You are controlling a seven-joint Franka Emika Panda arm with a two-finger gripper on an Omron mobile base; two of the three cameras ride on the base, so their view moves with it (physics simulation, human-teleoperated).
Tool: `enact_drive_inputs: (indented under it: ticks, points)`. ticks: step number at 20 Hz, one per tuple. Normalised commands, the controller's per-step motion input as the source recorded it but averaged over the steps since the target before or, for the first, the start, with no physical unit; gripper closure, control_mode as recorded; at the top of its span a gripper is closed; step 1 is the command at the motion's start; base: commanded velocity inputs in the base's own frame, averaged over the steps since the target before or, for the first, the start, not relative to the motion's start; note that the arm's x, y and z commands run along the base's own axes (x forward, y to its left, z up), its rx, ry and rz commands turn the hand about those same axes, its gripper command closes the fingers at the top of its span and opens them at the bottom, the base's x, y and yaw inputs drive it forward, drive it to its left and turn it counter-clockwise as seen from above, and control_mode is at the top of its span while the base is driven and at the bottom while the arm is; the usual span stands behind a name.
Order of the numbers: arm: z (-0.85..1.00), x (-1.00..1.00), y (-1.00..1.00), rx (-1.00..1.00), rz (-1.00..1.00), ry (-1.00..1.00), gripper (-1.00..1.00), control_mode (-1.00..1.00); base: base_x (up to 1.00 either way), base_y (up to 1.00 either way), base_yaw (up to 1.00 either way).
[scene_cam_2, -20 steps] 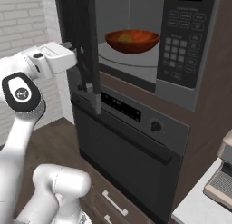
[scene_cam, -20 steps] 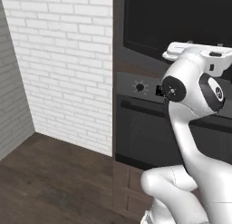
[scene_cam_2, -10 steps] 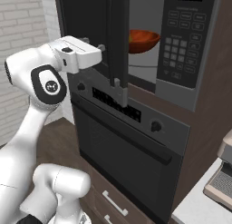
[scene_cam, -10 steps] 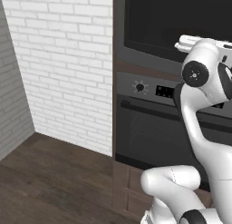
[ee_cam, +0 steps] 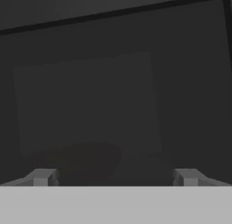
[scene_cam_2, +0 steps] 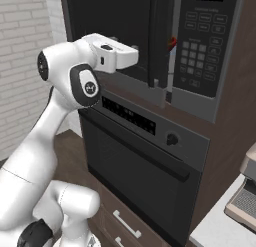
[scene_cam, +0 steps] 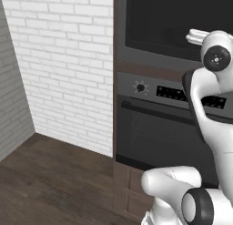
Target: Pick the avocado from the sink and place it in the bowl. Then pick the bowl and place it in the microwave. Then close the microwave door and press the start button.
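Against the dark glass of the microwave door, the gripper sits with its jaws wide apart, gripping nothing; behind the nearly shut door's edge, a sliver of the bowl shows inside the microwave.

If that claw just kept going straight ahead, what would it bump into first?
Most likely the microwave door. The open claw faces its dark glass panel squarely from close by, with nothing seen between them, though how close the tips are is hard to judge.
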Motion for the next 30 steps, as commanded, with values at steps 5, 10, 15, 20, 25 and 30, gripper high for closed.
enact_drive_inputs:
  ticks: [5,10,15,20,25,30]
  points:
    - [0.00,0.47,-0.42,0.09,0.09,0.01,-1.00,-1.00,0.00,0.00,0.00]
    - [-0.04,0.70,-0.36,0.06,0.10,0.00,-1.00,-1.00,0.00,0.00,0.00]
    - [0.00,-0.21,-0.01,0.02,0.09,-0.02,-1.00,-1.00,0.00,0.00,0.00]
    - [0.06,-0.82,0.46,0.00,0.03,-0.02,-1.00,-1.00,0.00,0.00,0.00]
    - [0.01,-0.69,0.33,-0.02,0.00,0.08,-1.00,-1.00,0.00,0.00,0.00]
    - [-0.20,-0.84,0.00,-0.12,0.01,0.06,1.00,-1.00,0.00,0.00,0.00]
